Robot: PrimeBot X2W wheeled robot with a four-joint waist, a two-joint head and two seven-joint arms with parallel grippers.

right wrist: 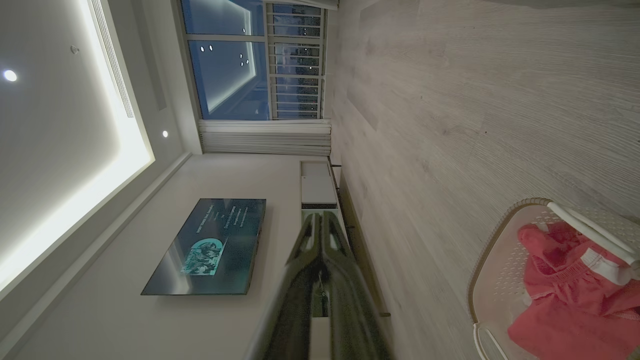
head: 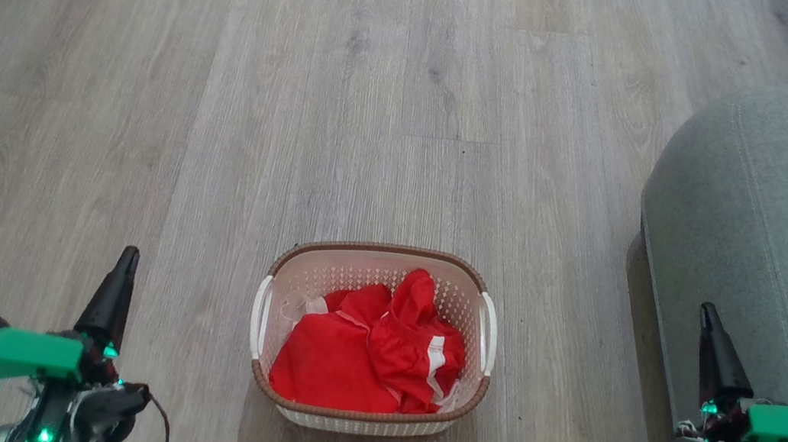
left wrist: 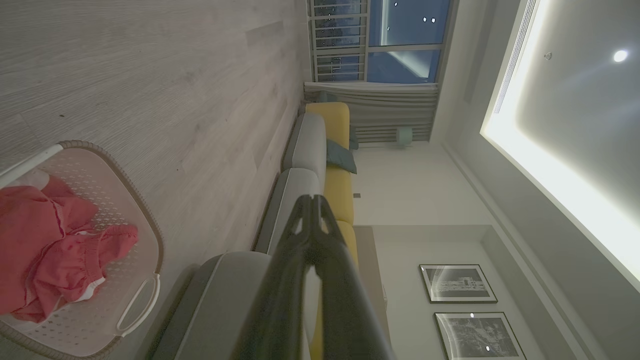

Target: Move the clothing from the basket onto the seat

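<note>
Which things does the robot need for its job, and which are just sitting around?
For the job: clothing, basket, seat.
Just sitting around: television, framed pictures, teal cushion, window.

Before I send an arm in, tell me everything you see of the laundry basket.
The laundry basket is a small cream-white plastic tub, a rounded rectangle with perforated walls, a brown woven-look rim and a white handle on each side. It stands upright on the wood-look floor, left of the grey seat and apart from it. Red clothing with white trim lies heaped inside, covering most of its bottom.
</note>
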